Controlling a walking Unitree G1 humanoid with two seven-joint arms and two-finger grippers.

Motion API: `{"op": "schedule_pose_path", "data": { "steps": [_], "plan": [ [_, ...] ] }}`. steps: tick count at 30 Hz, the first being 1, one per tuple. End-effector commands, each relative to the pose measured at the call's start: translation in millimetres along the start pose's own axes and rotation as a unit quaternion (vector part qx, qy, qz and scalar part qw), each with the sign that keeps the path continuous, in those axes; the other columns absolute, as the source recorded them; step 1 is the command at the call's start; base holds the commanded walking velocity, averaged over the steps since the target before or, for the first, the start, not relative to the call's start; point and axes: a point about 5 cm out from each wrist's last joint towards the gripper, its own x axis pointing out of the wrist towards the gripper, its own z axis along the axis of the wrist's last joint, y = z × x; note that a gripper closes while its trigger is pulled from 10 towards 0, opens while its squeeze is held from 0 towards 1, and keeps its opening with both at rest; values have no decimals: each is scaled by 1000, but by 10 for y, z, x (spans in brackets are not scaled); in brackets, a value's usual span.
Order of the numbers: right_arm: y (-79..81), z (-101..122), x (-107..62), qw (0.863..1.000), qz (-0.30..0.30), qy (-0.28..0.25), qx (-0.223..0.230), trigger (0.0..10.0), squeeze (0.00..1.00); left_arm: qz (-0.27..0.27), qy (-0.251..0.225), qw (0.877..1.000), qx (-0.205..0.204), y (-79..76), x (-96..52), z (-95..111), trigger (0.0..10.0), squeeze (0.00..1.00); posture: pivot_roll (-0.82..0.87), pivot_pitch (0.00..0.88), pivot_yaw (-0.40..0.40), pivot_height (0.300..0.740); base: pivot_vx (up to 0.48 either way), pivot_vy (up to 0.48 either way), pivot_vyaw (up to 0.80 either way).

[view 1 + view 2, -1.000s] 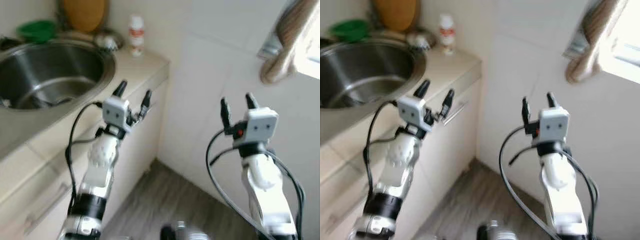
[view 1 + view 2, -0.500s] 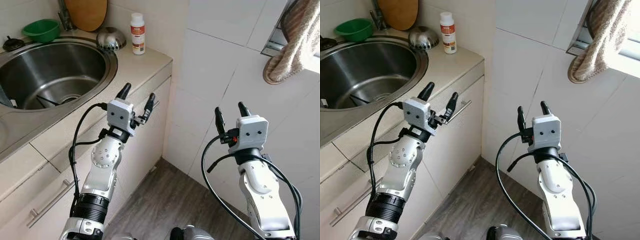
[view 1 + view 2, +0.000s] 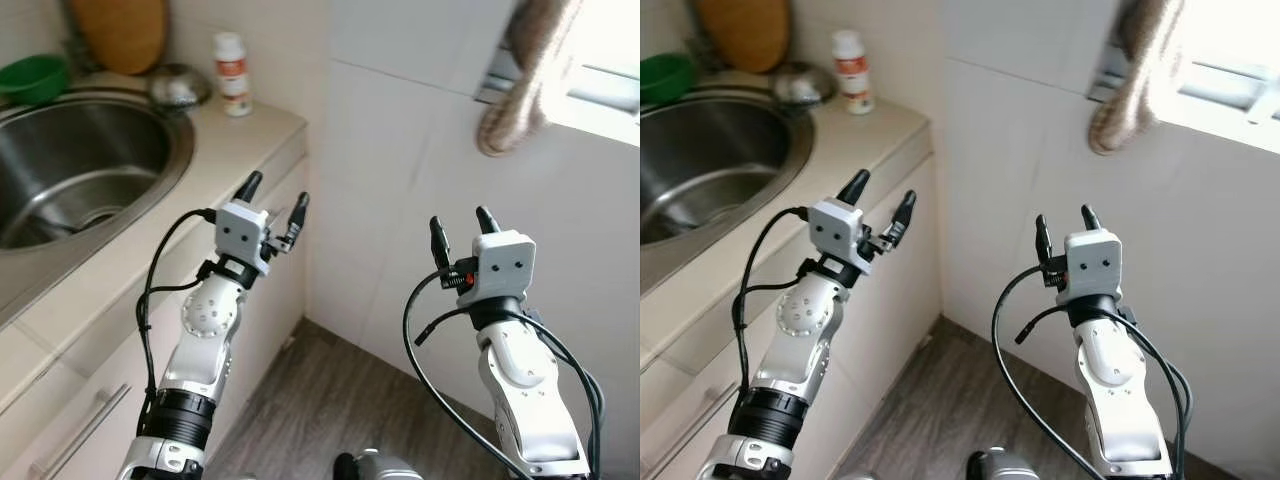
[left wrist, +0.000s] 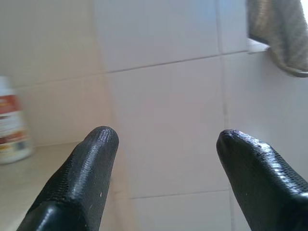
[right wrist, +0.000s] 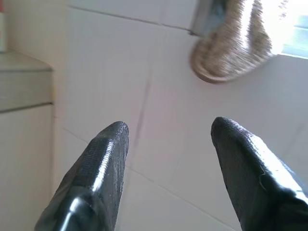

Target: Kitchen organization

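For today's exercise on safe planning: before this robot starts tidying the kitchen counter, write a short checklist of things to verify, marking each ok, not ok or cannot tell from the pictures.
1. Left hand empty, fingers apart: ok.
2. Right hand empty, fingers apart: ok.
3. White bottle upright on the counter by the wall: ok.
4. Left hand over the counter near the items: not ok; it hangs off the counter's front edge, short of the bottle.
5. Sink free of items to sort: cannot tell; part of the basin is cut off.
6. Right hand apart from the hanging towel: ok; the towel hangs well above it.
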Motion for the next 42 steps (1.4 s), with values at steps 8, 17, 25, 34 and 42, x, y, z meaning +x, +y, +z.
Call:
{"op": "schedule_pose_path", "data": {
  "steps": [8,17,25,34,42],
  "plan": [
    [3,-23,4,1000,3,8,-1,10000,0,-6,7,1000,13,9,8,6,10000,0,52,0,-32,740,0,0,-800],
    [-23,-84,-48,1000,7,21,-21,10000,0,-24,105,994,32,76,-446,-236,10000,0,52,0,-18,740,0,0,-549],
    [36,-120,-33,999,16,24,-26,10000,0,-44,137,989,21,-50,-551,-318,10000,0,68,0,-22,740,0,0,0],
    [-10,-115,-19,999,1,19,-30,10000,0,-50,135,989,25,-57,-505,-313,10000,0,66,0,-11,740,0,0,0],
    [-111,-142,-2,999,-38,26,-17,10000,0,-64,144,987,21,-91,-527,-298,10000,0,55,0,0,740,0,0,-500]
  ]
}}
